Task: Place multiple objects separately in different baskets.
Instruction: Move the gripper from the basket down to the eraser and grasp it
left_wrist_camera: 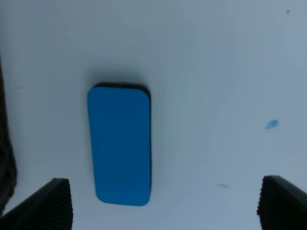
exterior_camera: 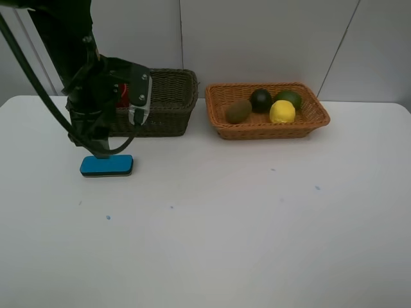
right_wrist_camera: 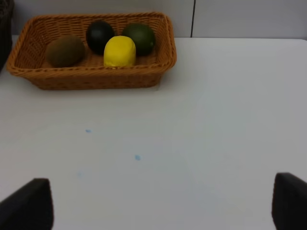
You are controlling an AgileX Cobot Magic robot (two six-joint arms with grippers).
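The left end effector is open, with its two dark ribbed fingers set wide apart. It holds nothing. The blue eraser block lies flat on the white bench under it, closer to one finger than to the other, and neither finger touches it. The block has a blue top and a thin dark layer below. In the exterior high view the left arm stands over the left part of the bench, and the block lies just in front of it.

Behind the left arm stands the dark olive-green basket, deep and with straight walls. The arm hides much of it, so I cannot tell what is in it, except a small red part seen between the arm pieces.

The right end effector is also open and empty; only its two dark finger tips show, well apart, above bare bench. Far from it, at the back of the bench, is the orange-tan basket, just beside the dark one. It holds the brown kiwi, the dark mangosteen, the green lime and the yellow lemon, close together.
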